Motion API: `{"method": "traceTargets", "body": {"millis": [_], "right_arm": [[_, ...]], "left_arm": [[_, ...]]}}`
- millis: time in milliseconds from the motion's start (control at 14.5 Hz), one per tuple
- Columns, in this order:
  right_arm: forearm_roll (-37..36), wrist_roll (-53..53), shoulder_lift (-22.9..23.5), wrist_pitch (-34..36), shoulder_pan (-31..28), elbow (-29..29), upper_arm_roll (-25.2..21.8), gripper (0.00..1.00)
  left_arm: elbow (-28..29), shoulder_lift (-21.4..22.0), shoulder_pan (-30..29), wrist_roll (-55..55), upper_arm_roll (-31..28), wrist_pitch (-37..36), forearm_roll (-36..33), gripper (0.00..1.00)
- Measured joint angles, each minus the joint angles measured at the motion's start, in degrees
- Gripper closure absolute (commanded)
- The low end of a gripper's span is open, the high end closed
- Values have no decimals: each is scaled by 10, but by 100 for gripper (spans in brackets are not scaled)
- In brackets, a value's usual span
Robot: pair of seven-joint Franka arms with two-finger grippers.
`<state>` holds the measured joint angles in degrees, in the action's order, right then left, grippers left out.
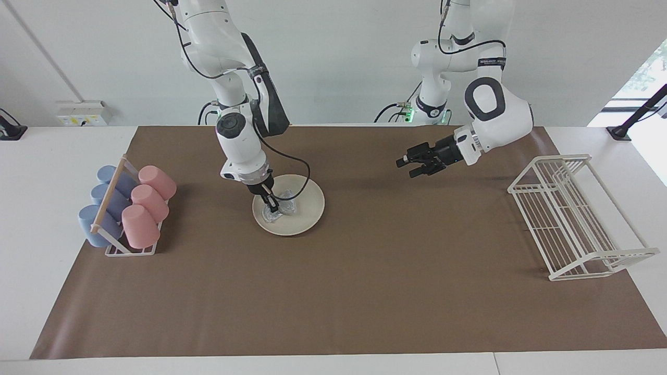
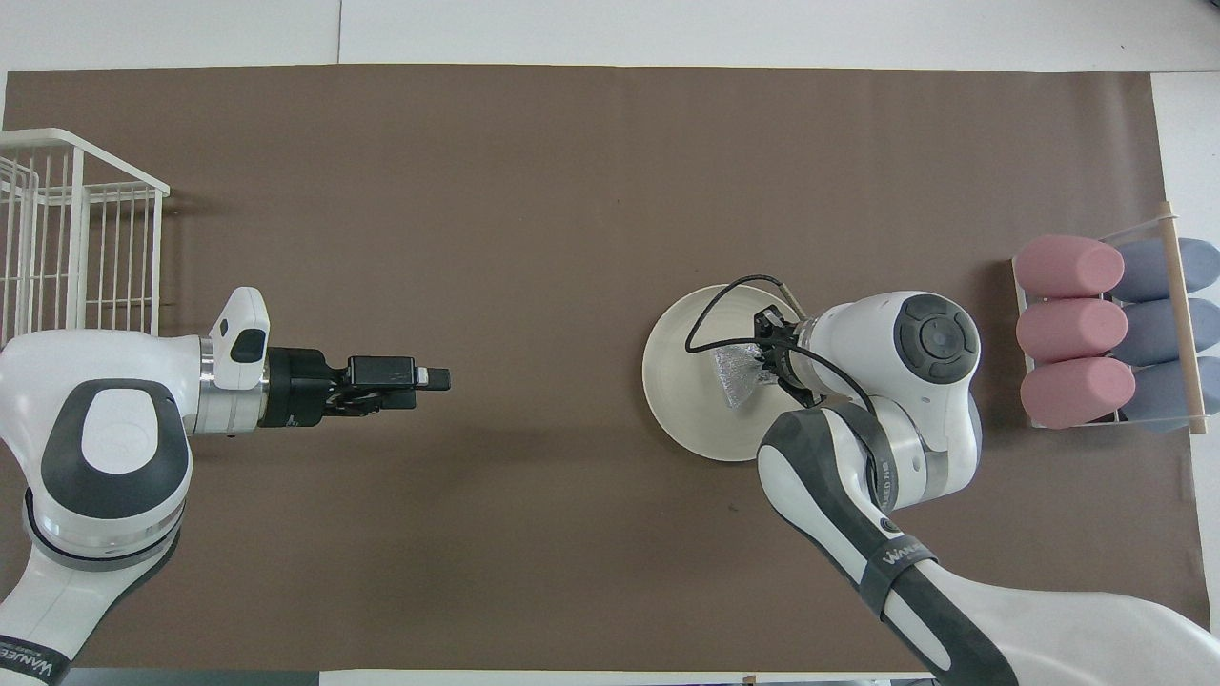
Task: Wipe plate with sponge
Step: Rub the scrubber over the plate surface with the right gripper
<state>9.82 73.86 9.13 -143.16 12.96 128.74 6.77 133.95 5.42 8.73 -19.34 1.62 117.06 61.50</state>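
Observation:
The cream-white plate (image 1: 308, 207) lies on the brown mat toward the right arm's end of the table. The silvery mesh sponge (image 1: 284, 204) rests on the plate's inside. My right gripper (image 1: 271, 204) points down onto the plate and is shut on the sponge, pressing it to the plate. In the overhead view the right wrist covers part of the plate (image 2: 679, 379) and the sponge (image 2: 739, 377) shows beside the gripper (image 2: 765, 365). My left gripper (image 1: 406, 167) waits open and empty in the air over the bare mat; it also shows in the overhead view (image 2: 434, 378).
A rack of pink and blue cups (image 1: 127, 211) stands at the right arm's end of the table, beside the plate. A white wire rack (image 1: 573, 219) stands at the left arm's end. The brown mat (image 1: 365, 291) covers the table's middle.

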Motion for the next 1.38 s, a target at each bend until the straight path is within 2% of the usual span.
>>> {"method": "traceTargets", "body": {"millis": [277,484,691,968,1383], "right_arm": [[0,127,-1,-30,71,5,2,100],[0,133,-1,-35,75,7,2,100],[0,64,-1,-35,54,8,1,100],[0,-64,-1,-34,-13,9,-1,100],[0,-76,-1,-34,-16,11,2,100]], "left_arm": [[-17,0,0,50,3,0,-19,0],[-26,0,1,82,6,0,-21,0],[-26,0,1,87,6,0,-21,0],[-28,0,1,88,6,0,-21,0],[-31,0,1,88,6,0,-22,0]]}}
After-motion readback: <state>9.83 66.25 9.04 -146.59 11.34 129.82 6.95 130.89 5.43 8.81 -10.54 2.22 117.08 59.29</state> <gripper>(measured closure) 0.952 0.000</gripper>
